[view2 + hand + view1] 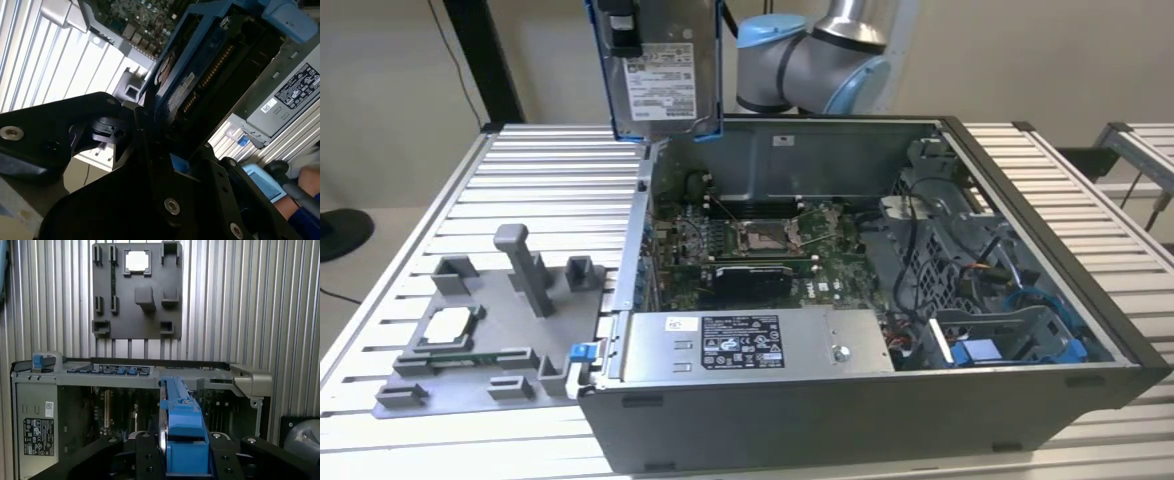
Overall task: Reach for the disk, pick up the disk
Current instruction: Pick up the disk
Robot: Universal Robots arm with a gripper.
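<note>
Aloft, disk (664,75); beneath, slatted metal table (534,170).

Bright, even light fell across the ribbed surface (520,170) in the exterior view; in the second wrist view the end effector (160,150) and its clamped disk (200,75) stood dark, backlit against the surface's glare.

A plain beige wall (387,70) backs a ribbed silver aluminium worktable (414,220) under even light. A black upright post (491,55) rises at its far corner on the exterior view's left; a second ribbed bench (1137,140) stands at the exterior view's right.
</note>
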